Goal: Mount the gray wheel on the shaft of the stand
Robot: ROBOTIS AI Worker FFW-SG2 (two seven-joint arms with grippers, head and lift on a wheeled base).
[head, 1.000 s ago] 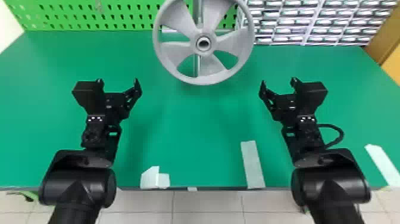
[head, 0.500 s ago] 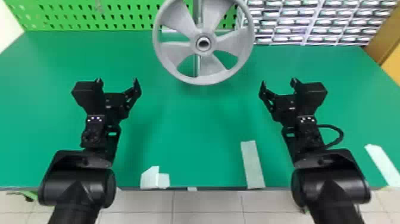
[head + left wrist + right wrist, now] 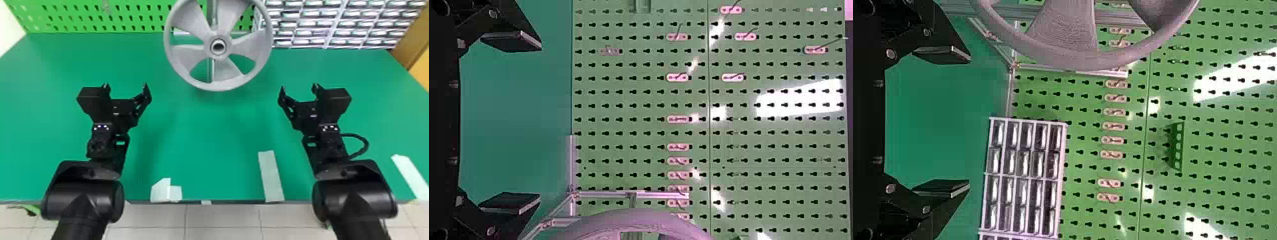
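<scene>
In the head view the gray wheel (image 3: pixel 252 48) stands upright at the back middle, in front of the metal stand (image 3: pixel 209 68), its hub facing the robot. My left gripper (image 3: pixel 127 87) is open and empty, left of the wheel and nearer the robot; my right gripper (image 3: pixel 298 89) mirrors it on the right, also open. In the left wrist view, beyond the left gripper (image 3: pixel 511 122), show part of the wheel (image 3: pixel 629 220) and stand frame (image 3: pixel 599 194). The right wrist view has the right gripper (image 3: pixel 943 122), with the wheel rim (image 3: pixel 1073 59) and stand frame (image 3: pixel 1053 70) farther off.
A green pegboard (image 3: pixel 73 16) rises behind the green table (image 3: pixel 204 127). A rack of small drawers (image 3: pixel 335 24) stands at the back right. Pale tape strips (image 3: pixel 271 175) lie near the table's front edge, between and beside the arms.
</scene>
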